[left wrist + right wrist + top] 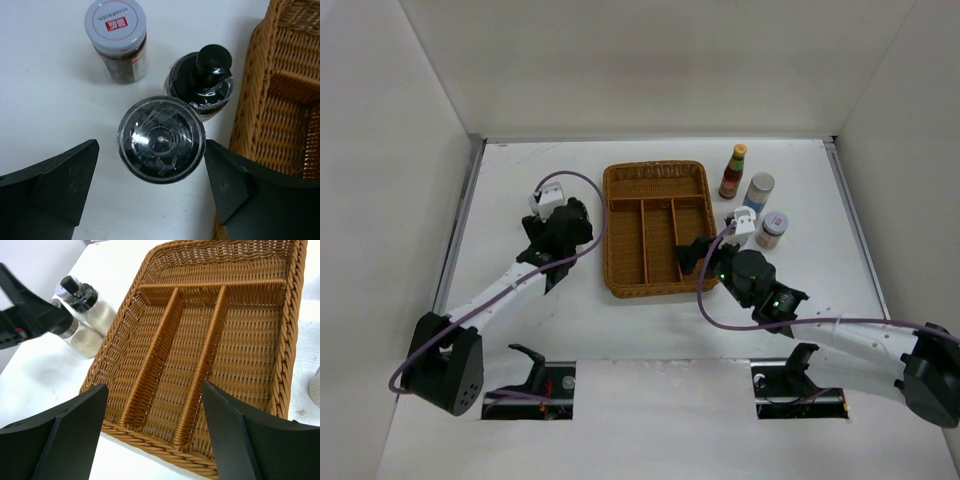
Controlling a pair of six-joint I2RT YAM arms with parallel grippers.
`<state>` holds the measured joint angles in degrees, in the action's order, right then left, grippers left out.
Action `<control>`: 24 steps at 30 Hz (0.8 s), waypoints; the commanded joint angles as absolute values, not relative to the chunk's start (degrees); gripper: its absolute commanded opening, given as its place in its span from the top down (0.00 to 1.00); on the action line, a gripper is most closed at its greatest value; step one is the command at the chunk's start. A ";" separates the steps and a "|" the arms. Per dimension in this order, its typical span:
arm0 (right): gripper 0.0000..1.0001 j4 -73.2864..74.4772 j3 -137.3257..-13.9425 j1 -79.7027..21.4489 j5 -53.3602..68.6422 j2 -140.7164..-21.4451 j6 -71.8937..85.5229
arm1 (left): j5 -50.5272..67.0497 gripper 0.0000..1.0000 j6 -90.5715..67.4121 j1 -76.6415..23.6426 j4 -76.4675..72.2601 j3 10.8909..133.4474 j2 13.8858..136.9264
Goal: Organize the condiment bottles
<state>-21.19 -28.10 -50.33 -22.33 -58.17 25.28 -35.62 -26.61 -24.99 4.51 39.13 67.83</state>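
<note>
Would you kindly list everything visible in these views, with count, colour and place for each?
wicker tray: one, brown, middle of the table, compartments empty
sauce bottle: one, dark red with a yellow cap, right of the tray, farthest back
blue-labelled cylinder: one, white lid, right of the tray
pale-lidded shaker: one, right of the tray, nearest of the three
grey-lidded jar: one, dark contents, left of the tray
black-topped bottle: one, beside the tray's left wall
dark-capped jar: one, left of the tray, between the left fingers
table: one, white
left gripper: black, open, straddling the dark-capped jar
right gripper: black, open, above the tray
</note>
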 commanded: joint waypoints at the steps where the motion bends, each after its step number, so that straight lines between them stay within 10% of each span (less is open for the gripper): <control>1: 0.17 -24.52 -28.12 -50.76 -21.36 -58.10 25.22 | -33.75 0.16 -24.96 -23.86 0.00 41.48 70.30; 14: 0.17 -24.87 -28.74 -50.76 -20.48 -60.91 25.14 | -41.56 0.66 -21.45 -24.38 -1.23 39.82 68.74; 24: 0.16 -24.87 -28.74 -50.76 -20.21 -60.56 25.14 | -47.28 0.71 -22.06 -37.81 11.85 43.84 54.85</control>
<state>-21.47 -28.10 -50.33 -20.91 -61.06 25.28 -43.53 -22.28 -33.98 9.67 38.65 58.76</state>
